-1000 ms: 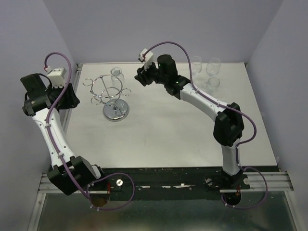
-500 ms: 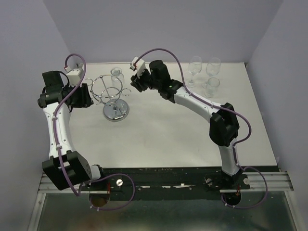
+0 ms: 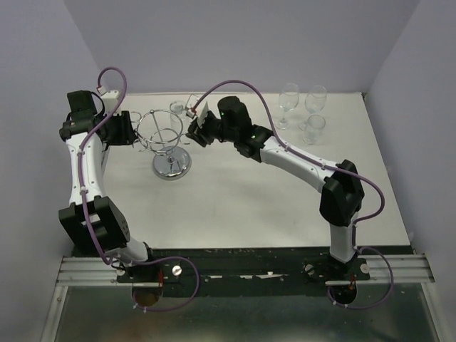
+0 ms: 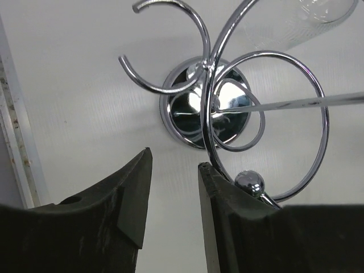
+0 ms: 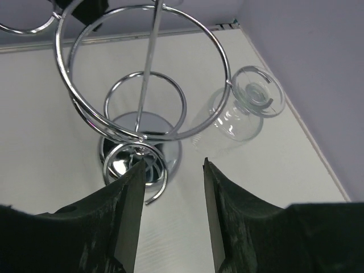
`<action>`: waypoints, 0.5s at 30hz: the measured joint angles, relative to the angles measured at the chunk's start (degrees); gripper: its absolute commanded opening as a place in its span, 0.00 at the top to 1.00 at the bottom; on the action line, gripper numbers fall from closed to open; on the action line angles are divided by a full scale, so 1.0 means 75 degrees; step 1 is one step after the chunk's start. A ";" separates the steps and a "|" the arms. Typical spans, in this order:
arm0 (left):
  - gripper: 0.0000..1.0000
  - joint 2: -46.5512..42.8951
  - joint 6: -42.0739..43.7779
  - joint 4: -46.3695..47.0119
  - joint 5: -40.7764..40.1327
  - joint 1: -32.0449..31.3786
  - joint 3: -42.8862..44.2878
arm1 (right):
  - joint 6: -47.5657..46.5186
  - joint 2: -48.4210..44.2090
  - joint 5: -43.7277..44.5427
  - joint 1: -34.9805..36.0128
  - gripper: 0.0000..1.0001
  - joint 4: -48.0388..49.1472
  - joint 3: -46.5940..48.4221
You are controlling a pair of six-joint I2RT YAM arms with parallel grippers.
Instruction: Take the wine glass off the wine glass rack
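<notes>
The chrome wine glass rack [image 3: 168, 139] stands on its round base [image 3: 172, 165] at the back left of the table. One clear wine glass [image 3: 176, 108] hangs upside down from a loop on its far side. It shows in the right wrist view [image 5: 239, 114] to the right of the top ring, and at the top edge of the left wrist view [image 4: 301, 23]. My left gripper [image 3: 132, 132] is open and empty at the rack's left side, its right finger next to a ball-tipped loop [image 4: 250, 183]. My right gripper [image 3: 192, 128] is open and empty at the rack's right side, just short of the glass.
Three more wine glasses [image 3: 288, 96] [image 3: 315, 98] [image 3: 313, 127] stand at the back right. The walls close in behind and on both sides. The table's left edge [image 4: 14, 170] lies near my left gripper.
My left arm has swung back and right up to the rack's left side. My right arm has reached left to the rack's right side. The rack and glass have turned slightly clockwise.
</notes>
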 measured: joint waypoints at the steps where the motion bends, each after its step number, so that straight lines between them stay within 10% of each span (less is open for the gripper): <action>1: 0.49 0.0076 -0.0029 0.0047 -0.0006 -0.0029 0.0093 | -0.0003 -0.0061 -0.0041 0.0055 0.46 -0.0003 -0.0038; 15: 0.49 0.1192 -0.0140 0.0382 -0.0058 -0.0216 0.1052 | 0.0321 -0.0210 -0.0586 0.0702 0.44 -0.0178 -0.0315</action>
